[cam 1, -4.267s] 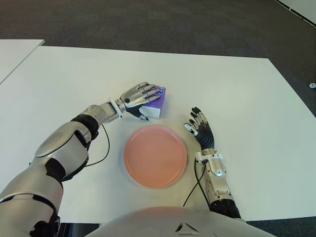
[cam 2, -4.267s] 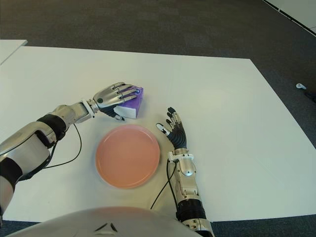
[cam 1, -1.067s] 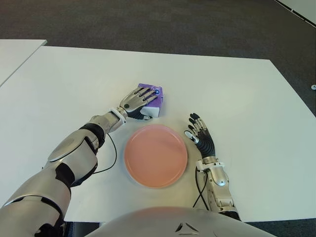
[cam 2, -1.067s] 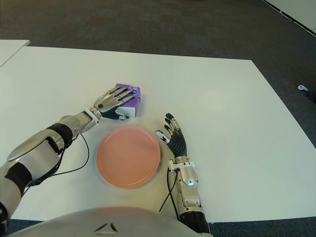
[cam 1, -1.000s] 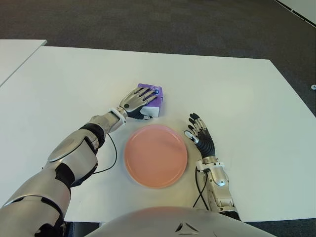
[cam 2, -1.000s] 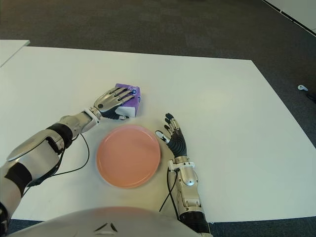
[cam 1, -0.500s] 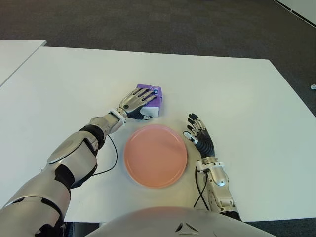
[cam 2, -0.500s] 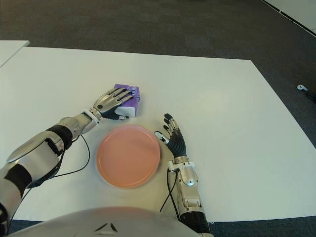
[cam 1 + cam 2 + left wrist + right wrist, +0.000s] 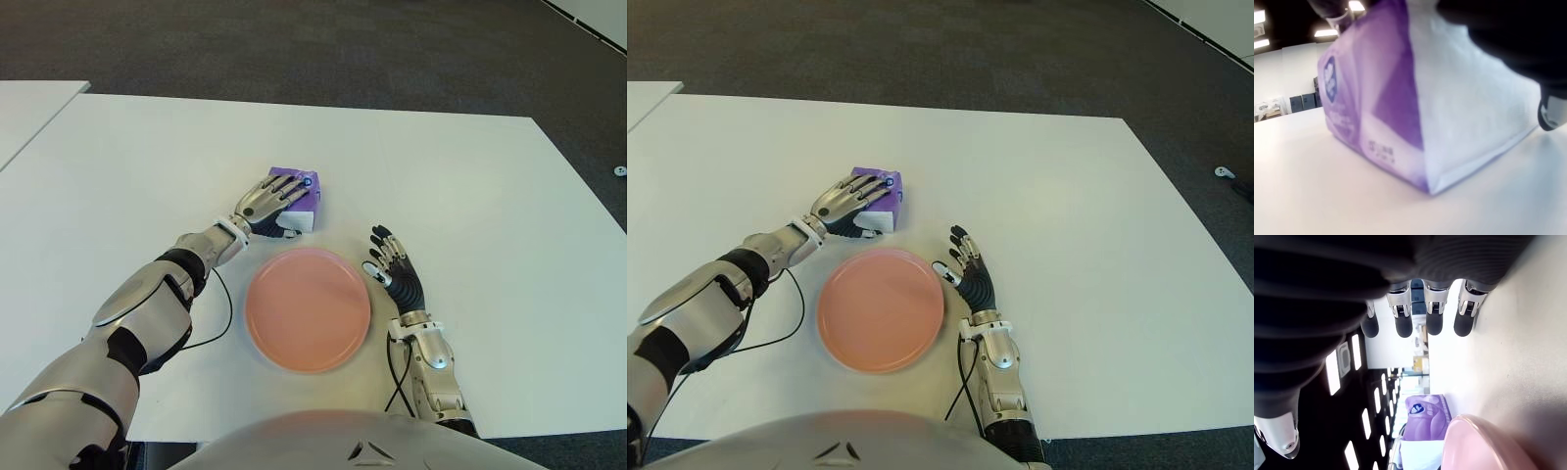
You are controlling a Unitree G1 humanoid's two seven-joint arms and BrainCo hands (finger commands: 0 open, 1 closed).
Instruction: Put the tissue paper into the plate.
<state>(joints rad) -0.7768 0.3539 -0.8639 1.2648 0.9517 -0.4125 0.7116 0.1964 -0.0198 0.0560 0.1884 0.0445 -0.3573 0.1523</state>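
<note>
On white table (image 9: 470,176), eye views: left hand (image 9: 272,201) draped over purple tissue pack (image 9: 302,192), fingers flat on its top, just behind pink plate (image 9: 309,308). Right hand (image 9: 965,271) beside plate's right edge, fingers spread, holding nothing. Left wrist view: pack sits on table. Right wrist view: straight fingertips (image 9: 1403,325), pack and plate rim beyond.

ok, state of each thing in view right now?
tissue pack: on the table, outside the plate, left hand over it
plate: empty
left hand: fingers flat on the pack
right hand: open, idle, right of the plate
table: holds pack and plate
</note>
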